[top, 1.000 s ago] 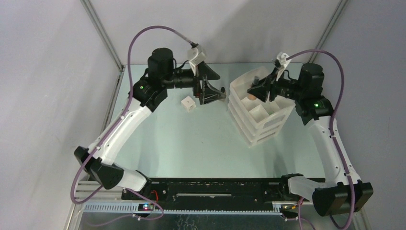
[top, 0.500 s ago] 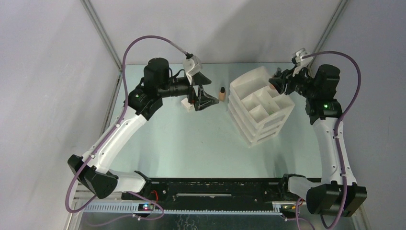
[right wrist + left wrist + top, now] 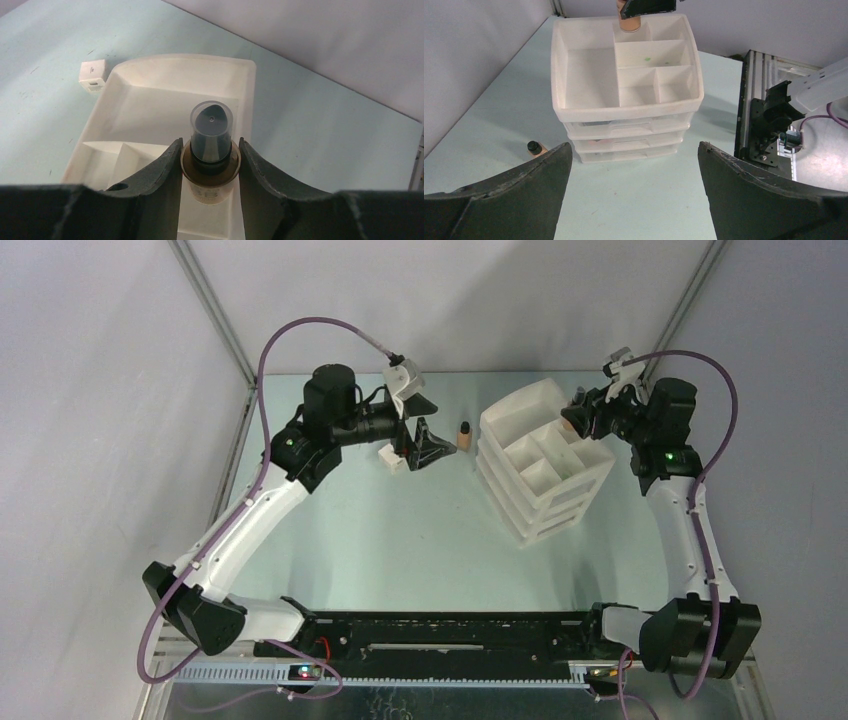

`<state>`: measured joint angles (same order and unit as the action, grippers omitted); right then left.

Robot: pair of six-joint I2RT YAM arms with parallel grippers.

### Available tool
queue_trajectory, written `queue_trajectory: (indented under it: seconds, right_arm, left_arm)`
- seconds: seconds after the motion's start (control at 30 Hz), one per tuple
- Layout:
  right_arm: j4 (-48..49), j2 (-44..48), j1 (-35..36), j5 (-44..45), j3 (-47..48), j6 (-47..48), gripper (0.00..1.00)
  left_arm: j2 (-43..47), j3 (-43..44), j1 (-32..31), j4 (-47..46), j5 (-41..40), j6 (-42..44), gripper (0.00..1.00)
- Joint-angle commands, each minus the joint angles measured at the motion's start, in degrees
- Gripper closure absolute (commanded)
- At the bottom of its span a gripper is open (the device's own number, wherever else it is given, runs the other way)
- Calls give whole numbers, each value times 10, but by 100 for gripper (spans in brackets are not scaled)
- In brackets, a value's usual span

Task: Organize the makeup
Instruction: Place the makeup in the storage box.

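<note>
While right claw point(image 3: 210, 146) grips bottle point(image 3: 212, 125), left claw point(image 3: 634, 155) agape

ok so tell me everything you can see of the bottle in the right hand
It is a small bottle with a beige body, a dark collar and a smoky see-through cap over a black nozzle. The right hand clamps it around the body, one finger on each side, cap towards the wrist camera. It hangs body-down over an edge compartment in the top tray of the white organizer. Whether its base touches the tray cannot be told.
</note>
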<state>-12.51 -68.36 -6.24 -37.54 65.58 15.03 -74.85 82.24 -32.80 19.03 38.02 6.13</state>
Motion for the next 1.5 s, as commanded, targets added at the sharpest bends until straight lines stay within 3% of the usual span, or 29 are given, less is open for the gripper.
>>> queue_trajectory:
  seconds: [0.0,0.37,1.47]
  right_arm:
    - [49,-10,1,8,2,4,100]
    - [65,3,6,13,-23,4,100]
    - [77,39,38,42,-27,3,100]
  left_arm:
    - [11,-12,4,-16,-39,20,0]
    - [-6,-12,39,-41,-83,-41,0]
    - [-27,0,53,-7,-60,-24,0]
